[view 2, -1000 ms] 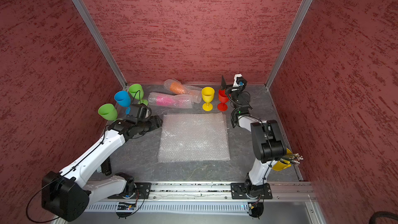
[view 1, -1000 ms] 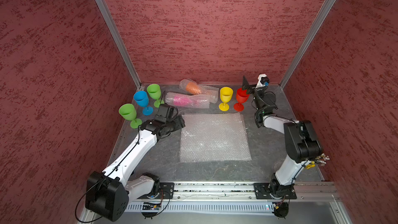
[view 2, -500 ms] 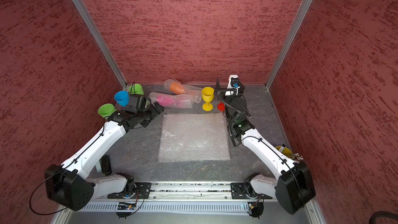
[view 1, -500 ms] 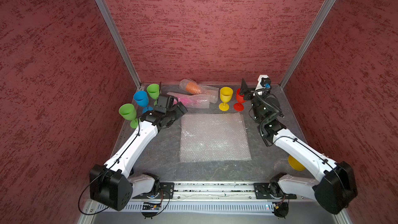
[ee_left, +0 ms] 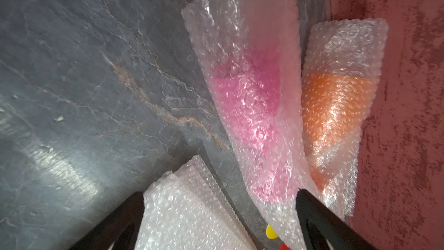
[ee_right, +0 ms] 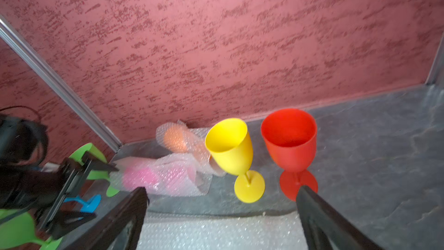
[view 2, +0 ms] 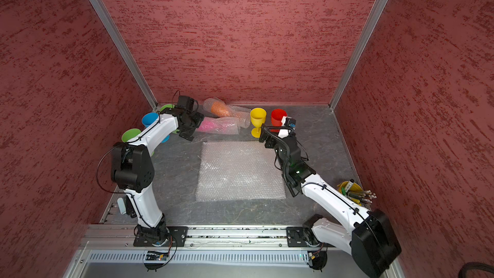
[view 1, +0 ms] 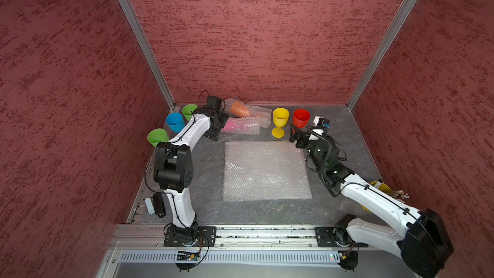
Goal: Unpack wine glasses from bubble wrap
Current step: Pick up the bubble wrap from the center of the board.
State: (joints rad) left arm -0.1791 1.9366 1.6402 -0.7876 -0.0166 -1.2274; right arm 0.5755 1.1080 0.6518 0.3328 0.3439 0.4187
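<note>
Along the back edge of the tabletop (view 1: 347,129), my left gripper (ee_left: 219,194) gapes wide at the pink roll (ee_left: 249,116), holding nothing. The orange roll (ee_left: 334,107) lies close behind, by the wall. My right gripper (ee_right: 222,190) is just as wide and empty, held high in front of the red goblet (ee_right: 288,138). A careless swing could topple that top-heavy cup. The wrap is slick, crinkly film, so I'd guess a pinch grabs sheet only and the hard goblet slides out.

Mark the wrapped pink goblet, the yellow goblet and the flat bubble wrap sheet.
wrapped pink goblet (ee_left: 249,107): left wrist view, on its covered bowl.
yellow goblet (ee_right: 230,150): right wrist view, on the side of its bowl.
flat bubble wrap sheet (view 1: 264,169): in a top view, on its middle.
</note>
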